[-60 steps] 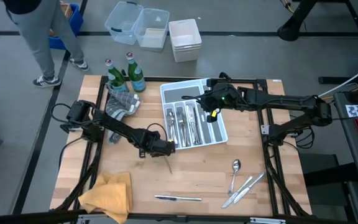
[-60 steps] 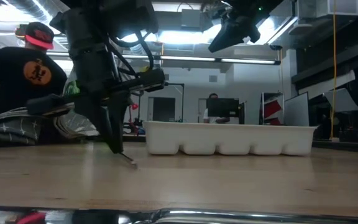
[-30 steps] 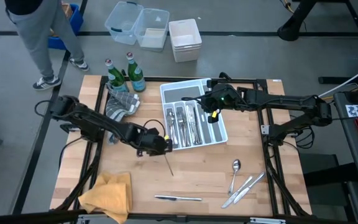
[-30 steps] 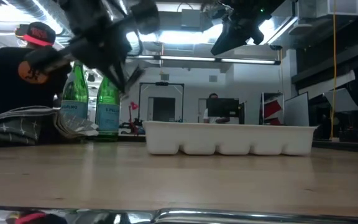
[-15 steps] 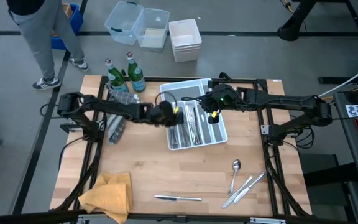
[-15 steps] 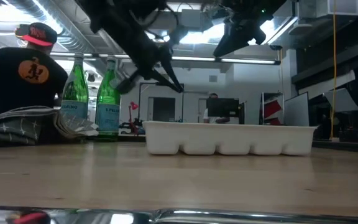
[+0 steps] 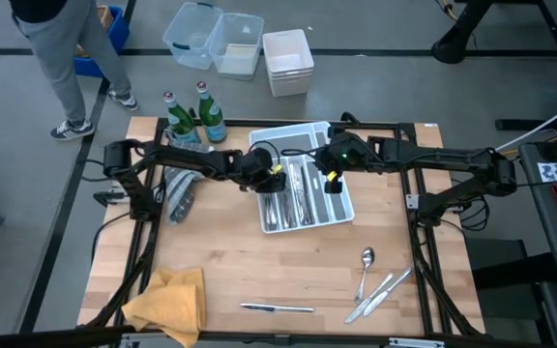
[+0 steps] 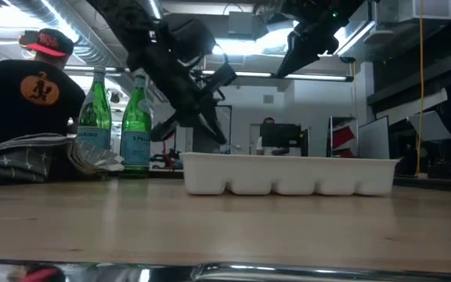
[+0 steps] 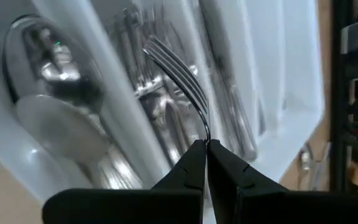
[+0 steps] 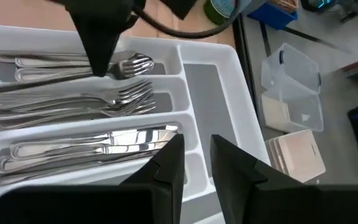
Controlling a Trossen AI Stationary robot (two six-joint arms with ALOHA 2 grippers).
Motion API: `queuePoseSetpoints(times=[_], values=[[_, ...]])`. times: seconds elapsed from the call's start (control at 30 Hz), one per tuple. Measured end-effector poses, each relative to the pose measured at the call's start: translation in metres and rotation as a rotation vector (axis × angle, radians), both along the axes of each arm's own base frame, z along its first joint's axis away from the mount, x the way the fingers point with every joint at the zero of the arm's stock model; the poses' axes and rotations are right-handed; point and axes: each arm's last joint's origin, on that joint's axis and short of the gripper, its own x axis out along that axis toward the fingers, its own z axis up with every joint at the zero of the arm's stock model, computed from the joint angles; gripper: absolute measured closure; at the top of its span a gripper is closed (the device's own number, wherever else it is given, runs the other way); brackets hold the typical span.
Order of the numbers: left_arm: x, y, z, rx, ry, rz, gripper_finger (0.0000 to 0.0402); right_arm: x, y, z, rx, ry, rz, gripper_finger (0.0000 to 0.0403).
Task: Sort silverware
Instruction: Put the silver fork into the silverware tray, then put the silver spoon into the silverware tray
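My left gripper [image 7: 272,175] is shut on a silver fork [image 9: 178,70] and hovers over the left compartments of the white tray [image 7: 339,207]. The tray holds spoons [image 9: 50,99], forks [image 10: 114,99] and knives [image 10: 104,144] lying in separate compartments. My right gripper [image 7: 332,176] hangs open above the tray's right side, with nothing between its fingers [image 10: 166,163]. More silverware lies flat on the table near the front: a spoon [image 7: 366,265], two knives [image 7: 379,294] and one more knife [image 7: 277,307]. My left gripper pinches the fork's slim stem [image 9: 205,138] between its two fingertips [image 9: 190,163]. The fingers slant down over the tray from the table's left. The tines [image 9: 166,59] point away from the gripper, along the line of the fingers. The fork is lifted clear above the tray.
Two green bottles [image 7: 190,116] and a grey towel [image 7: 180,186] sit at the far left, and a yellow cloth [image 7: 167,302] at the near left corner. A person [image 8: 18,86] stands beyond the table's far left. Bare wood lies between the tray and the loose silverware.
My left gripper, shut on the fork, has swung from the table's middle toward the far edge and the right, ending over the tray's left compartments. It has rolled, so the fork that hung toward the near edge now points over the tray.
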Motion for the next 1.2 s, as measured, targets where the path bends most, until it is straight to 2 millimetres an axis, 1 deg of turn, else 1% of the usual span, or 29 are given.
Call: queuePoseSetpoints(times=[0.17, 0.3, 0.4, 0.53, 0.63, 0.8, 0.97, 1.1, 1.2], values=[[0.006, 0.002, -0.016, 0.003, 0.020, -0.004, 0.0401, 0.000, 0.000, 0.000, 0.004, 0.000, 0.002, 0.0322], [0.010, 0.003, -0.032, -0.002, 0.052, -0.013, 0.0400, 0.000, 0.000, 0.000, 0.049, -0.019, -0.030, 0.0322], [0.012, 0.003, -0.035, -0.005, 0.047, -0.017, 0.0400, 0.000, 0.001, 0.000, 0.101, -0.040, -0.071, 0.0322], [0.012, 0.003, -0.035, 0.019, 0.049, -0.048, 0.0400, -0.001, 0.002, -0.002, 0.177, -0.047, -0.102, 0.0322], [0.012, 0.003, -0.035, 0.066, 0.050, -0.101, 0.0390, -0.002, 0.003, -0.003, 0.249, -0.048, -0.123, 0.0322], [0.012, 0.003, -0.034, 0.105, 0.046, -0.147, 0.0348, -0.003, 0.006, -0.005, 0.397, -0.054, -0.151, 0.0322], [0.012, 0.008, -0.033, 0.084, 0.038, -0.124, 0.0314, -0.003, 0.009, -0.005, 0.534, -0.065, -0.172, 0.0322], [0.008, 0.013, -0.029, 0.052, 0.014, -0.190, 0.0309, -0.005, 0.012, -0.008, 0.691, -0.045, -0.233, 0.0322], [0.006, 0.012, -0.021, 0.043, -0.025, -0.278, 0.0314, -0.009, 0.015, -0.011, 0.830, 0.002, -0.333, 0.0322]])
